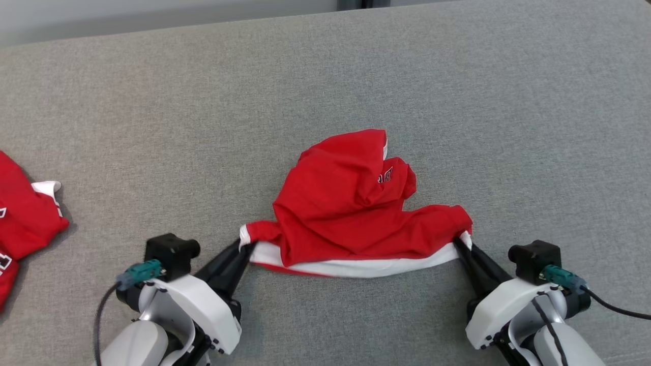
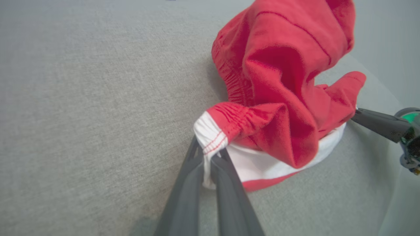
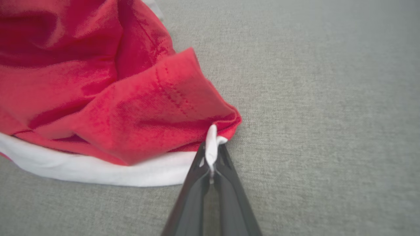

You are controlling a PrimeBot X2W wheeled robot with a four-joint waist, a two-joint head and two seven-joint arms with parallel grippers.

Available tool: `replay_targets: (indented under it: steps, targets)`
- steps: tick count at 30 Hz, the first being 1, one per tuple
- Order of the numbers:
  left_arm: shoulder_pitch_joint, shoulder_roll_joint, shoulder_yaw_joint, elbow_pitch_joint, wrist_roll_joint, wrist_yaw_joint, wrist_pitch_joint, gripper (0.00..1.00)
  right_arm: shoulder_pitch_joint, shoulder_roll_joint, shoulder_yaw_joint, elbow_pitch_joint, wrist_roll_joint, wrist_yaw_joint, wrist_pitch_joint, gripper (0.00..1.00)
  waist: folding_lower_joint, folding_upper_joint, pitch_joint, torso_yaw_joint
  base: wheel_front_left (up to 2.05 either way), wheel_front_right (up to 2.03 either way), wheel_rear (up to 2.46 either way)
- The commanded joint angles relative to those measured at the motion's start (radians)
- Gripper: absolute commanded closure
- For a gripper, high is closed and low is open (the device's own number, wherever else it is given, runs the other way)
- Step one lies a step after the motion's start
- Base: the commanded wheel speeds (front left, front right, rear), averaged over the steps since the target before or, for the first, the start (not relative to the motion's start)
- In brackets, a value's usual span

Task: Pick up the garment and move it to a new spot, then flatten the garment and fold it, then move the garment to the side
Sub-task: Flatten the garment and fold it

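A red garment (image 1: 351, 203) with a white band along its near edge lies crumpled in the middle of the grey cloth surface. My left gripper (image 1: 244, 246) is shut on the garment's near left corner; the left wrist view shows white and red cloth (image 2: 210, 137) pinched between the dark fingers (image 2: 187, 190). My right gripper (image 1: 462, 240) is shut on the near right corner, where a white fold (image 3: 211, 147) sits between the fingertips of the gripper (image 3: 211, 160). The white band hangs stretched between the two grippers. The right gripper's fingers (image 2: 377, 123) also appear at the right of the left wrist view.
Another red garment with white trim (image 1: 25, 218) lies at the left edge of the grey surface (image 1: 152, 127). A pale wall or floor strip runs beyond the far edge (image 1: 152, 20). Cables trail from both wrists.
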Motion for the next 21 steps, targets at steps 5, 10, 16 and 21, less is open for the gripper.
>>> replay_targets:
  steps: [5,10,16,21]
  targets:
    - [0.013,0.027,0.051,-0.121,-0.014,0.049,-0.018,1.0,0.001,-0.043,0.008,-0.097,0.03,-0.001,-0.019,1.0,0.0,0.0,-0.013,-0.011,0.0,0.0,0.0]
    - [-0.007,0.057,0.103,-0.271,-0.007,0.095,-0.026,1.0,-0.007,-0.067,-0.036,-0.283,0.11,-0.001,0.026,1.0,0.0,0.0,-0.042,-0.023,0.0,0.0,0.0]
    - [-0.082,0.068,0.158,-0.406,0.014,0.144,-0.026,1.0,-0.051,-0.068,-0.134,-0.495,0.184,-0.001,0.088,1.0,0.0,0.0,-0.079,-0.023,0.0,0.0,0.0]
    - [-0.163,0.064,0.198,-0.487,0.034,0.183,-0.02,1.0,-0.114,-0.05,-0.213,-0.613,0.205,-0.001,0.118,1.0,0.0,0.0,-0.107,-0.023,0.0,0.0,0.0]
